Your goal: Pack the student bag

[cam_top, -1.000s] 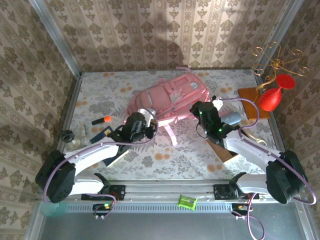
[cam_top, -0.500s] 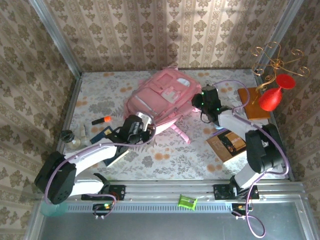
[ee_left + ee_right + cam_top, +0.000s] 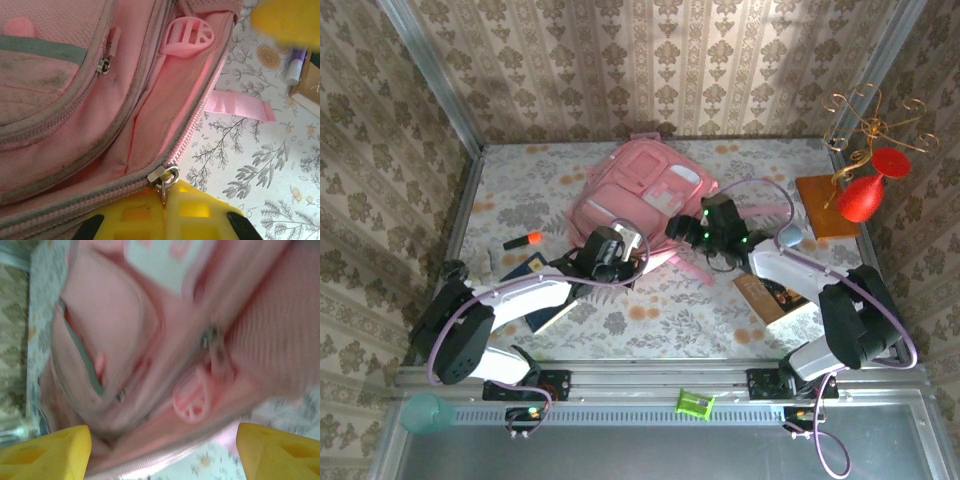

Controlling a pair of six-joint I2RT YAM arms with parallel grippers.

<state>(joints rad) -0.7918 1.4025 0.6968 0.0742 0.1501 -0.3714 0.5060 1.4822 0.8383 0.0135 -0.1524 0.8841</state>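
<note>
The bag [image 3: 650,190] lay up-frame of us. Our left gripper [image 3: 165,195] clamped its zip pull [image 3: 167,176]; our right gripper [image 3: 685,228], jaws apart, hovered beside.

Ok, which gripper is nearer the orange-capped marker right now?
Left. The left gripper is at the student bag's near edge, to the marker's right, fingers pinched on the zip pull. The right gripper is farther right, beyond the left one.
</note>
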